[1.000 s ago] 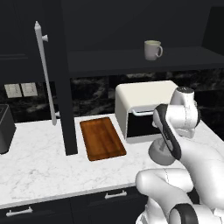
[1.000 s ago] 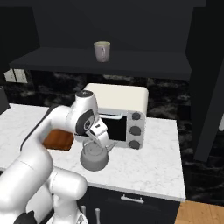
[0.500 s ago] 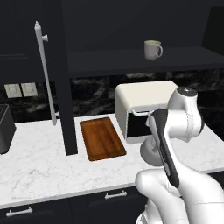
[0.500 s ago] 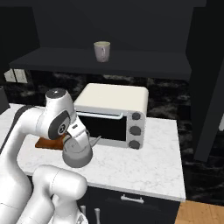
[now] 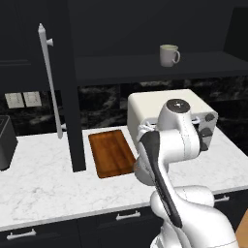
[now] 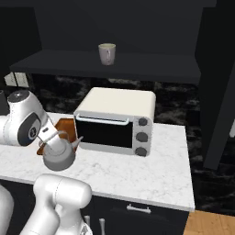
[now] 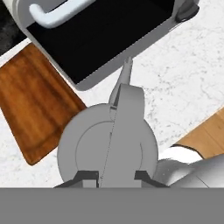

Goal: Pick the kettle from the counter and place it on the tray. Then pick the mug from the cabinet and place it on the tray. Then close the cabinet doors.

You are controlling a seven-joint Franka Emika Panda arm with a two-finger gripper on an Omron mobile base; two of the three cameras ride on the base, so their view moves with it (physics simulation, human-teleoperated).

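The claw (image 7: 115, 176) is gripping the kettle (image 6: 58, 156) by its thin arched handle, jaws drawn narrow on either side of it, and the gray body is hanging directly beneath, off the counter (image 5: 43, 186) and clear of the marble. Going left to right from the left base camera: well off to the claw's left the open cabinet door (image 5: 68, 92) is standing with its long silver bar handle, then the tray (image 5: 112, 153) is lying just to the claw's left and slightly beyond it, flat on the counter with its wood bare, and the toaster oven (image 6: 117, 120) is sitting close on the claw's far right side, its glass door facing the kettle's spout. High above and behind the claw, the mug (image 5: 169, 54) is waiting on the cabinet shelf. In the hand camera the kettle is overlapping the tray's near corner only, so the load is probably not yet centred over the wood. To do this step well, the arm should be carrying the kettle further left until the whole base is inside the raised rim, keeping the spout away from the oven front, holding the body level so it isn't swinging on the wire, then lowering gently until it is resting flat before letting go
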